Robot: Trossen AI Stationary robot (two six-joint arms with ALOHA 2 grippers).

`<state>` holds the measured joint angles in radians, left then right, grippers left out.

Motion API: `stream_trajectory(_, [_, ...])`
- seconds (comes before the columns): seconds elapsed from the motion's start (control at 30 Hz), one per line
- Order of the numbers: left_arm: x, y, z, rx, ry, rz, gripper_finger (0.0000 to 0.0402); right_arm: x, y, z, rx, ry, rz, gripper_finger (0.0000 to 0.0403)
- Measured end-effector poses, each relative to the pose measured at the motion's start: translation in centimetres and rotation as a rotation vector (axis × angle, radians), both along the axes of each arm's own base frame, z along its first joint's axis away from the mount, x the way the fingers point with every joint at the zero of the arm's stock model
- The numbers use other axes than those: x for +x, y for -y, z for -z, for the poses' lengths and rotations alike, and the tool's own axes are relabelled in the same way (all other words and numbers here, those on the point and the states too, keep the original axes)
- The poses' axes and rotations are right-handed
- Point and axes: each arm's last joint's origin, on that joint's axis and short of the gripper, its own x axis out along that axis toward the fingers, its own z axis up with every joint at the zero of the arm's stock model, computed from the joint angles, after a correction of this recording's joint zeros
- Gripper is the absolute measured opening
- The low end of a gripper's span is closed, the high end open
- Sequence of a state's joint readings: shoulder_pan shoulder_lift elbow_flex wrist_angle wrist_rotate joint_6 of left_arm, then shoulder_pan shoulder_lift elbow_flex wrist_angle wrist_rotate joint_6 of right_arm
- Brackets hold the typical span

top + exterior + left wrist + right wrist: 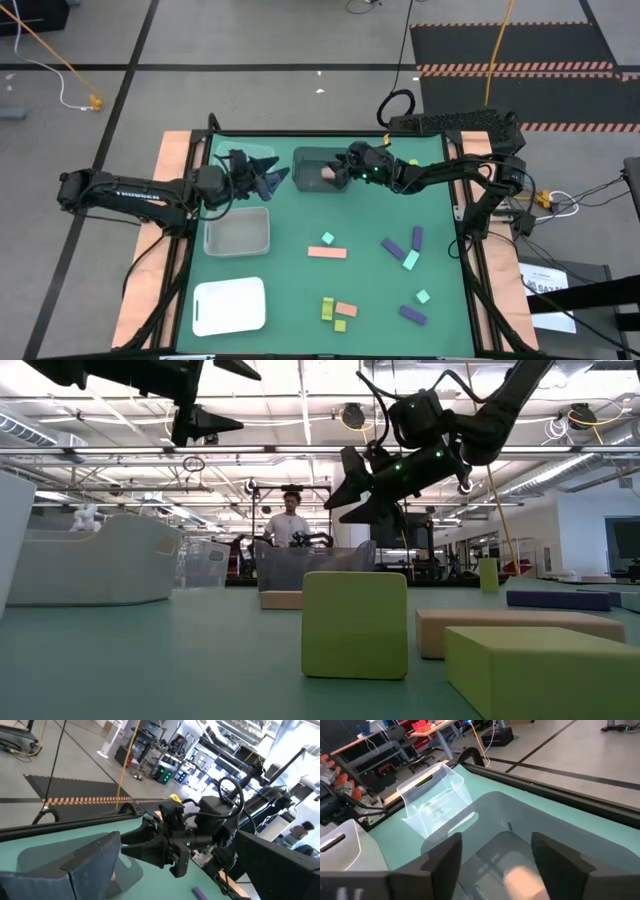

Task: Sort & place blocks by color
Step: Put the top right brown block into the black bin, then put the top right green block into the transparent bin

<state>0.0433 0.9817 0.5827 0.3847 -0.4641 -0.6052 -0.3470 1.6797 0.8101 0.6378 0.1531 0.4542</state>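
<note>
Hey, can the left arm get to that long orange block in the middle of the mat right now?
Probably yes. The left gripper hangs open above the far side of the mat, and the orange block lies flat in open space, with only a small teal cube close beside it.

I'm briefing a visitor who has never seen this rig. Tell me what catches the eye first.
The two dark arms meet at the table's far edge: the right pincer hangs open over a dark bin holding a salmon block, and the left pincer hovers open close by. Nearer the front, coloured blocks lie scattered on the green mat, beside a white tray.
</note>
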Motion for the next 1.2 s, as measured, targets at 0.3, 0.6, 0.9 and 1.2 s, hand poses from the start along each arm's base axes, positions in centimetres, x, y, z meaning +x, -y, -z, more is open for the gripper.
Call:
stream_trajectory(0.3, [0.0,0.0,0.0,0.017,-0.008,-0.001,0.039,-3.8,1.2,-1.9,-0.056,-0.275,0.192,0.0271])
stream_trajectory(0.6, [-0.1,-0.7,-0.1,0.003,0.013,-0.04,0.039,-10.7,3.0,-2.5,0.233,-0.488,0.541,0.0268])
stream_trajectory(0.9, [-0.2,-1.4,-0.4,-0.074,0.085,-0.072,0.039,-12.7,4.2,-1.3,0.429,-0.544,0.607,0.0268])
stream_trajectory(1.2, [-0.2,-1.3,-0.3,-0.095,0.095,-0.069,0.039,-13.5,4.7,-0.6,0.515,-0.564,0.68,0.0267])
